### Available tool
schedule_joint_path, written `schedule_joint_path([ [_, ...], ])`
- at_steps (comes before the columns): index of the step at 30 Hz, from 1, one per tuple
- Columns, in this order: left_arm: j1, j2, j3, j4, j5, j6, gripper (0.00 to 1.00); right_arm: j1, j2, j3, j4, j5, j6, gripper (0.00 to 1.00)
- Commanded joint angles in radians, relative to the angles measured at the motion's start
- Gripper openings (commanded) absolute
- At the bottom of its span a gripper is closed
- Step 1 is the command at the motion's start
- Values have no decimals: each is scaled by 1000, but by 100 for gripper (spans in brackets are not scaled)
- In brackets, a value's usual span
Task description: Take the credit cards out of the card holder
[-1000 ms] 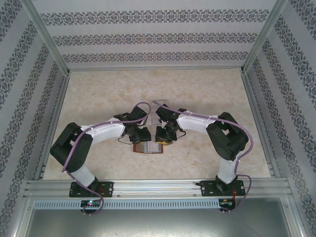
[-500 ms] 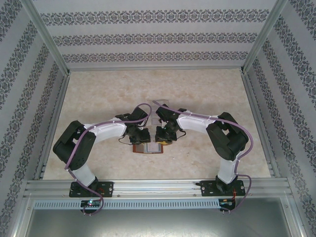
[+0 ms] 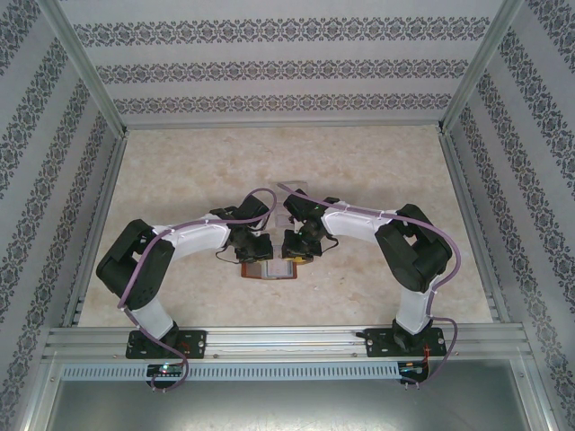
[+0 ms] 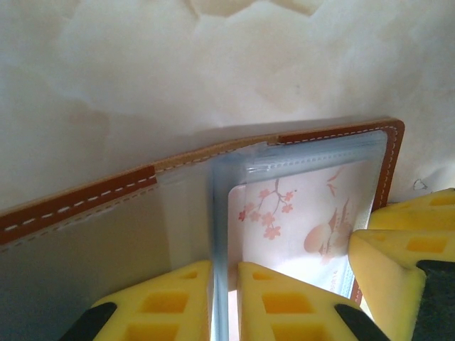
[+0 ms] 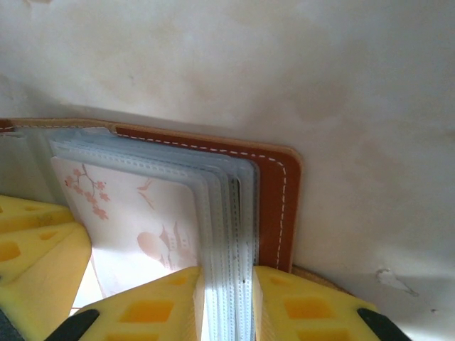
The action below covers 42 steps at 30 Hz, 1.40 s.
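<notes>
Right, quick notes:
1. Card holder point(image 3: 269, 269): brown leather w/ white stitching and rounded corners. It lies open on the marbled beige table point(image 3: 386, 171), near-centre, btwn both grippers.
2. Left gripper point(image 4: 225, 302): yellow pads point(image 4: 170, 305) w/ square cut-outs, nipped shut on one thin grey-blue plastic sleeve point(image 4: 219, 213) standing on edge.
3. Right gripper point(image 5: 227, 305): yellow pads clamped on a stack of sleeves point(image 5: 227, 220), edges layered.
4. Credit card point(image 4: 298, 220): pale, glossy, pink blossom print, rounded corner, inside a clear pocket.

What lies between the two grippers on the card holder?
A blossom-print credit card, pocketed in the card holder, lies between the left gripper and right gripper in the left wrist view.
</notes>
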Motion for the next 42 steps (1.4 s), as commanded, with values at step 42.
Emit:
schedule_joint_path([
  [42,27,-142,-71,64,7,-51,22,27,-33,15,-19,-2,15,31],
])
